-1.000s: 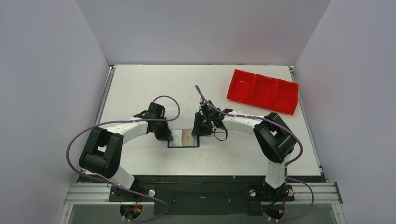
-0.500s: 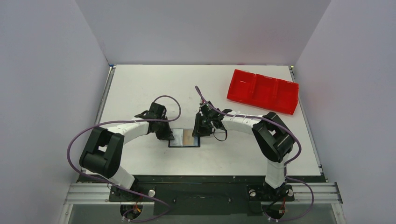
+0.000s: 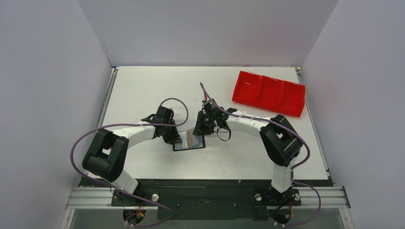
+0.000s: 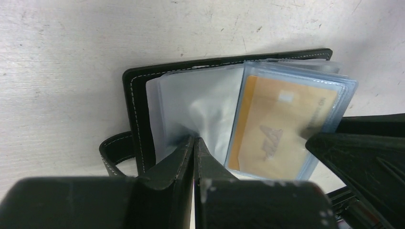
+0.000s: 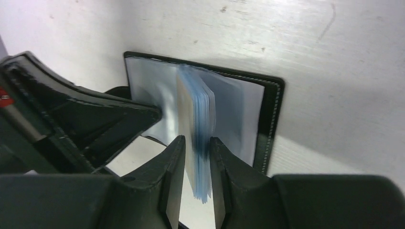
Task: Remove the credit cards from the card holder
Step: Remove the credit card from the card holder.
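The card holder lies open on the table between my arms, black with white stitching. My left gripper is shut, its tips pressing down on the empty clear sleeve on the holder's left half. A gold credit card shows inside the front blue-tinted sleeve. My right gripper is part open, its fingers on either side of the stack of sleeves, which stands up on edge off the holder. Any other credit cards are hidden in the stack.
A red three-compartment tray sits at the back right of the white table. Grey walls close in both sides. My two grippers are almost touching over the holder.
My right gripper has closed in on the sleeve stack and raised it, so the gold card's sleeve now tilts up. My left gripper has edged slightly right along the holder.
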`<state>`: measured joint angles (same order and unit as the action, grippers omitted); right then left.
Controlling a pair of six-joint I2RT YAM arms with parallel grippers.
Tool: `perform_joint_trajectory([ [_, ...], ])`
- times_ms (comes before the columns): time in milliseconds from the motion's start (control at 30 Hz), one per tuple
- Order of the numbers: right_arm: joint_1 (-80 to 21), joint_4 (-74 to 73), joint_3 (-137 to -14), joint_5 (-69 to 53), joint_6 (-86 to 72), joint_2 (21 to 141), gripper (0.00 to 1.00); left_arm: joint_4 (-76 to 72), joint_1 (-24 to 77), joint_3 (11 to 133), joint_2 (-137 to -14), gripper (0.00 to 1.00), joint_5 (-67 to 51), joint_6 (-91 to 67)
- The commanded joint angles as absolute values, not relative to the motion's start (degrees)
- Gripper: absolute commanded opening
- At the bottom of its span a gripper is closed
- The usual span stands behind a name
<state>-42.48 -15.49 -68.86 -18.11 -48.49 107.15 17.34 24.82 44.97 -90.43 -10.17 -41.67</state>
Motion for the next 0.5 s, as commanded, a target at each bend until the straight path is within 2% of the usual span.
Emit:
perform_joint_trajectory([
  [0,-44.47,-12.84,-72.67,-20.62,-49.97,104.4,0.25,15.52,26.82,43.18,-93.09,0.0,-9.6,-42.82],
  [300,-47.66,-13.51,-77.57,-19.74,-50.71,107.6,0.37,18.89,26.9,43.55,-90.07,0.0,-7.4,-42.95],
  [467,-48.92,-15.12,-80.99,-18.55,-50.37,110.39,0.41,25.32,26.77,45.38,-85.08,0.01,-1.22,-42.6],
])
